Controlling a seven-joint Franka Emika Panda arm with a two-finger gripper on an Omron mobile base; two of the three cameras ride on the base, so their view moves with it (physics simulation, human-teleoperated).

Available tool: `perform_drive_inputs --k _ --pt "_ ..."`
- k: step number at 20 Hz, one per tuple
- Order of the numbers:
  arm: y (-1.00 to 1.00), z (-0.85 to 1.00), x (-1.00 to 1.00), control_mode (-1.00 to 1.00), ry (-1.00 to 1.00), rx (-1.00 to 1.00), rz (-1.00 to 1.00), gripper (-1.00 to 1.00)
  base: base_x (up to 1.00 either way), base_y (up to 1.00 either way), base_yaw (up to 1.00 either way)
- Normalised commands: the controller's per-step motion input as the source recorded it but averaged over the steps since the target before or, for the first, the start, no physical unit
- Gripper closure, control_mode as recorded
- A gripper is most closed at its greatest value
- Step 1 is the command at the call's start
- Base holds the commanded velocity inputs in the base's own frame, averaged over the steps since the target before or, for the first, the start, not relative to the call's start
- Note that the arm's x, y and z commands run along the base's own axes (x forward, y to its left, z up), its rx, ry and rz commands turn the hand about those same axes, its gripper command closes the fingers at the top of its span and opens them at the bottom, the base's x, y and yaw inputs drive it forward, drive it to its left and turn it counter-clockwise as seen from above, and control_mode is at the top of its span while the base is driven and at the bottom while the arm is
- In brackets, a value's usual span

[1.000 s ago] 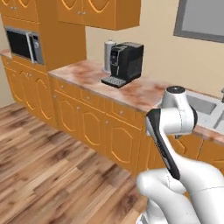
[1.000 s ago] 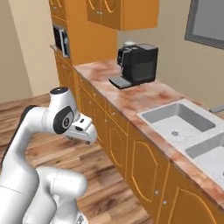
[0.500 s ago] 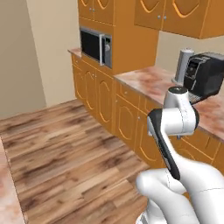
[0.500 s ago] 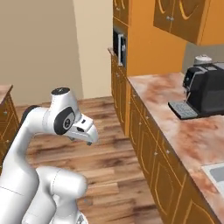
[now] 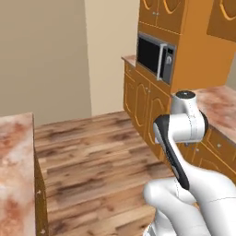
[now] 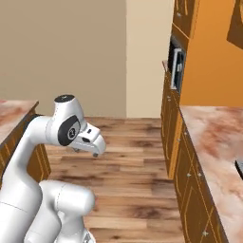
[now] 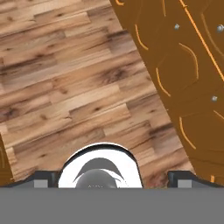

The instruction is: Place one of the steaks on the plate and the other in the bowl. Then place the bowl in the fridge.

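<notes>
- Tool point(image 6: 96, 148) folded in close to the white arm, hanging over the wooden floor point(image 5: 97, 152) at mid height in the right base view.
- Finger tips point(image 7: 41, 180) just visible at the bottom corners of the hand view, set wide apart, with nothing between them but a white, rounded part of the robot itself and floor boards.
- Empty, then: no steak, plate or bowl in its hold.
- Pointed down at the floor, with orange cabinet doors point(image 7: 188, 78) along the right side of the hand view.
- Microwave point(image 5: 156, 55) set into a tall orange cabinet point(image 5: 184, 41) at the upper right of the left base view, its door handle pale grey.
- Same microwave seen edge-on point(image 6: 176, 66) in the right base view.
- Marbled pink surface point(image 6: 216, 142) running along the right, over a row of orange drawers and doors.
- Another marbled surface point(image 5: 16, 170) at the lower left of the left base view, bare where visible.
- Plain beige wall point(image 5: 41, 55) behind the open floor.
- None of the task's things to be placed anywhere in these views.
</notes>
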Motion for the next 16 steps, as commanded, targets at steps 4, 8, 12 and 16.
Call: perform_drive_inputs --k 4,8,12,16 --pt "0.0 0.0 0.0 1.0 0.0 0.0 0.0 -1.0 1.0 -0.12 0.31" --pt "0.0 0.0 0.0 1.0 0.0 0.0 0.0 -1.0 1.0 -0.24 0.4" --pt "0.0 0.0 0.0 1.0 0.0 0.0 0.0 -1.0 1.0 -0.3 0.33" --pt "0.0 0.0 0.0 1.0 0.0 0.0 0.0 -1.0 1.0 -0.47 0.28"
